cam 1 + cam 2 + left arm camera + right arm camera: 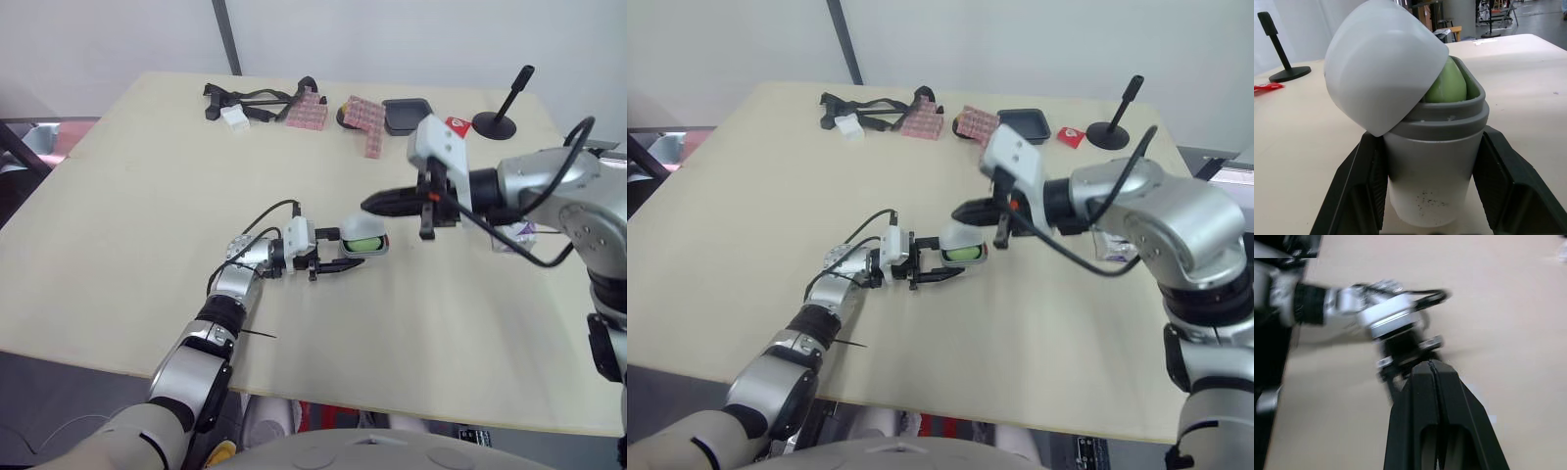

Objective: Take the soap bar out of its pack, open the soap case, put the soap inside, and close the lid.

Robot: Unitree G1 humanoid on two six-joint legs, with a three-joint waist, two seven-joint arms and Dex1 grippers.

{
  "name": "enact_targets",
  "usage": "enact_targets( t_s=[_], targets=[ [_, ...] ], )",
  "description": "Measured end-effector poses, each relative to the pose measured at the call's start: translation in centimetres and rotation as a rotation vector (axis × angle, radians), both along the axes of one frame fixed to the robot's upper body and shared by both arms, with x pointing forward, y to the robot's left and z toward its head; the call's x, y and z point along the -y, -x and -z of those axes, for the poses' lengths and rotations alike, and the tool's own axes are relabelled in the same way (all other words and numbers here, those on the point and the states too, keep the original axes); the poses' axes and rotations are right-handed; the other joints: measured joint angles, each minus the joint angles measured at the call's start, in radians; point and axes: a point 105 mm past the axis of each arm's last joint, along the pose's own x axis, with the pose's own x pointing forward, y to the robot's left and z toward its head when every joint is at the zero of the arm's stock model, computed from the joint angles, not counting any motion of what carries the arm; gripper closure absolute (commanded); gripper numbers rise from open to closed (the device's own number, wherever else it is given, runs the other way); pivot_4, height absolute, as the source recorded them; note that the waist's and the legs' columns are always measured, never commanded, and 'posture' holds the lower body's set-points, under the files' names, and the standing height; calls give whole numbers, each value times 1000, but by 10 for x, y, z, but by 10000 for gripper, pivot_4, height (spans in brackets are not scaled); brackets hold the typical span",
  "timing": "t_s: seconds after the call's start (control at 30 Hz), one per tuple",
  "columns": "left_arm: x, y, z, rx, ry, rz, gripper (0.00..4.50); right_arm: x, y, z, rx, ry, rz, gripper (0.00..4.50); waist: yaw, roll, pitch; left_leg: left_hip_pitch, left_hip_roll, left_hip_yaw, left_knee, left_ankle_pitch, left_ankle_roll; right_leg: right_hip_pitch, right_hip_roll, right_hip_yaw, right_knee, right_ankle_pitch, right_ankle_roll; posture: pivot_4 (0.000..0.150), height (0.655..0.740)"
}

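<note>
One green soap bar (1447, 85) sits inside the single grey-rimmed soap case (1430, 166), near the middle of the table (147, 245). Its one white lid (1376, 63) lies tilted over the opening, half covering the soap. The left gripper (345, 250) clamps the case between its two fingers. The right gripper (1432, 367) hangs just above the lid, its jaws pressed together with nothing between them; it may be touching the lid, though that is hard to tell. Along the far edge lie two pink packs (306, 110), one black tray (407, 116) and one black stand (500, 108).
</note>
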Motion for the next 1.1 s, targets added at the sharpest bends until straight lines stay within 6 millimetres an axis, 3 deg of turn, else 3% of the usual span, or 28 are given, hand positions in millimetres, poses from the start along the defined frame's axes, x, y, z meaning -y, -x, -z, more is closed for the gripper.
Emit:
enact_targets(
  t_s=[0.2, 0.4, 0.63, 0.83, 1.1],
  targets=[
    [0, 0, -1, 6, -2, 0, 25633, -5, -30, -3, -58, 0, 81, 44688, 2, 0, 0, 0, 0, 0, 0, 0, 0, 0, 4, 0, -1, 0, 0, 1500, 7400],
    [1, 0, -1, 19, -4, -2, 25633, -7, -53, 22, -50, 91, 138, 44688, 3, 0, 0, -1, 0, 0, 0, 0, 0, 0, 3, 0, -1, 0, 0, 1500, 7400],
    [0, 0, -1, 21, -6, -4, 25633, -8, -53, 7, -58, 19, 107, 23206, 2, 0, 0, 0, 0, 0, 0, 0, 0, 0, 1, 0, 0, 0, 0, 1500, 7400],
    [0, 0, -1, 26, -9, -1, 25633, 2, -53, 5, -214, -53, 78, 3638, 2, 0, 0, 0, 0, 0, 0, 0, 0, 0, 1, 0, 0, 0, 0, 1500, 7400],
    [0, 0, -1, 31, -13, 2, 25633, 7, -61, 21, -511, -158, 76, 3638, 2, 0, 0, -1, 0, 0, 0, 0, 0, 0, 2, 0, 1, 0, 0, 1500, 7400]
  ],
)
